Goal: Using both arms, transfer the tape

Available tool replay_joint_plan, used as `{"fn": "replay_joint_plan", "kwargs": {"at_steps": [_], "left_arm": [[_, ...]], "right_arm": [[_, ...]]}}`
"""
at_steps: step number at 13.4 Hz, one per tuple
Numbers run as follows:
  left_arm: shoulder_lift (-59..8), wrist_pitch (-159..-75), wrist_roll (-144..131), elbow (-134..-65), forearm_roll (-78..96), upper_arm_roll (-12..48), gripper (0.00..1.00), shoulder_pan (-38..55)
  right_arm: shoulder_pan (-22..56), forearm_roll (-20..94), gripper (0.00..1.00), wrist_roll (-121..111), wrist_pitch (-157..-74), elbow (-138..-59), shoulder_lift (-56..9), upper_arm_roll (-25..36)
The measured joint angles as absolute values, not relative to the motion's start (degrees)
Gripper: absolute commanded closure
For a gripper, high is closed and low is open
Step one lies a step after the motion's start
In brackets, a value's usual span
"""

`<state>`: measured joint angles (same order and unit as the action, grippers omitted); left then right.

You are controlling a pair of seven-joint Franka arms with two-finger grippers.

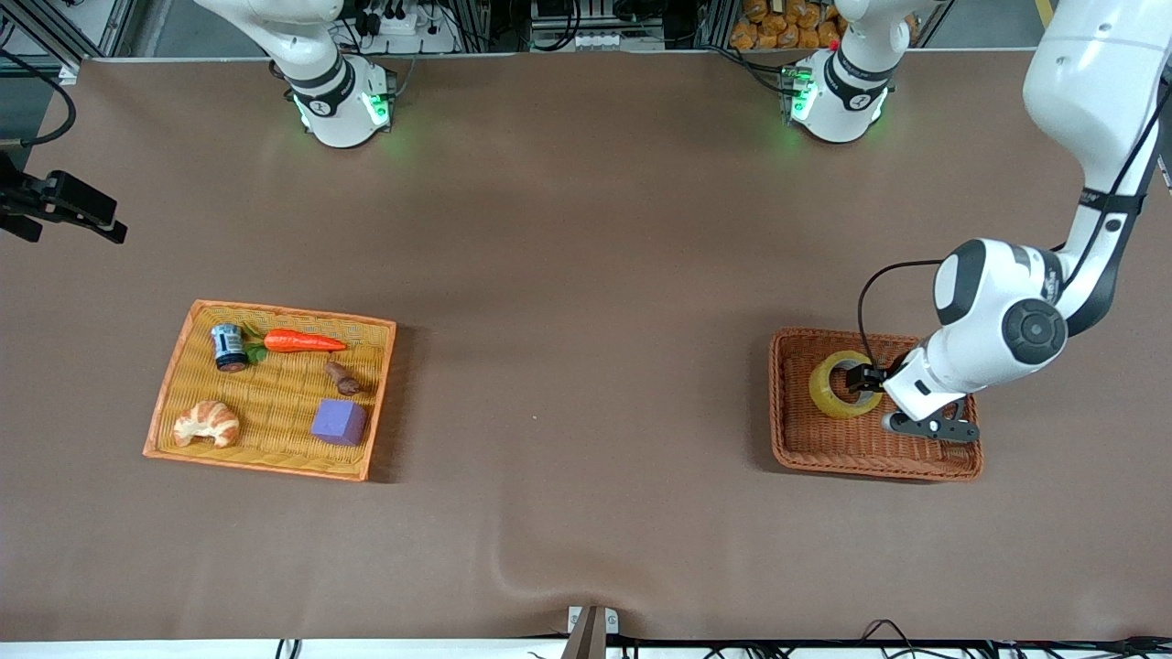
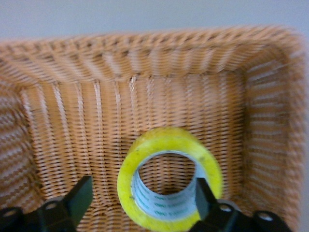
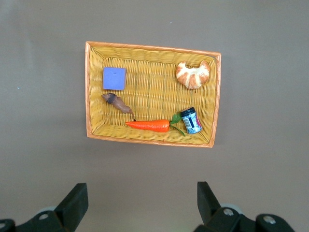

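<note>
At the left arm's end of the table, the brown wicker basket [image 1: 787, 439] holds the tape [image 1: 835, 392], a yellowish ring with a grey-white core, lying flat on the woven floor. The left gripper [image 1: 866, 377] is down inside this basket with its fingers spread; the left wrist view shows 1 finger [image 2: 205, 195] reaching into the core and the other finger [image 2: 79, 198] outside the ring, so the pair straddles 1 wall of the roll no longer pressing on it. Judged from this, the step in hand is the release, with the tape just set down in the basket. The next move calls for the fingers to press together on the roll's wall, firmly enough that the smooth ring does not tilt or slip, followed by a lift clear of the basket rim. The right gripper [image 3: 140, 203], fingers spread and empty, waits high over the bare table beside the yellow tray [image 1: 169, 384] toward the right arm's end. That tray carries a carrot [image 1: 302, 341], a small jar [image 1: 227, 347], a croissant [image 1: 207, 423], a purple cube [image 1: 338, 421] and a small brown item [image 1: 343, 377].
</note>
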<state>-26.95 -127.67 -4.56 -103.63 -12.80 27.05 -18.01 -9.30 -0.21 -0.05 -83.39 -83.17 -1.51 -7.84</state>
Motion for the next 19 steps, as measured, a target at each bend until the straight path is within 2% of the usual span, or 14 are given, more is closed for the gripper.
{"fn": "replay_joint_plan", "kwargs": {"at_steps": [4,8,11,15,17,19], "left_arm": [[-14.88,-109.77,-8.18,-95.49,-12.79,33.19,0.0,-17.81],[-6.29,-92.35,-11.97,-87.45,-10.71,35.17,0.0,-17.83],[-3.53,-87.2,-12.57,-86.05,-8.63,34.83,0.0,-18.59],[-2.81,-85.42,-12.58,-85.83,-5.01,34.31,0.0,-21.61],[-1.77,-85.34,-12.5,-85.51,-2.98,28.34,0.0,-17.8],[-0.63,-85.05,-12.46,-85.51,-2.6,14.32,0.0,-4.44]], "right_arm": [[-9.54,-0.22,0.0,-1.09,-83.39,-83.44,-1.44,-7.84],[-9.64,-0.23,0.0,-1.49,-83.38,-83.51,-1.27,-7.84],[-9.86,-0.23,0.0,-1.58,-83.35,-83.53,-1.09,-7.95],[-12.07,-0.23,0.0,-1.66,-83.24,-83.62,-0.6,-10.39],[-12.25,-0.23,0.0,-1.68,-83.21,-83.71,-0.46,-10.65],[-12.26,-0.23,0.0,-1.72,-83.2,-83.75,-0.45,-10.72]]}}
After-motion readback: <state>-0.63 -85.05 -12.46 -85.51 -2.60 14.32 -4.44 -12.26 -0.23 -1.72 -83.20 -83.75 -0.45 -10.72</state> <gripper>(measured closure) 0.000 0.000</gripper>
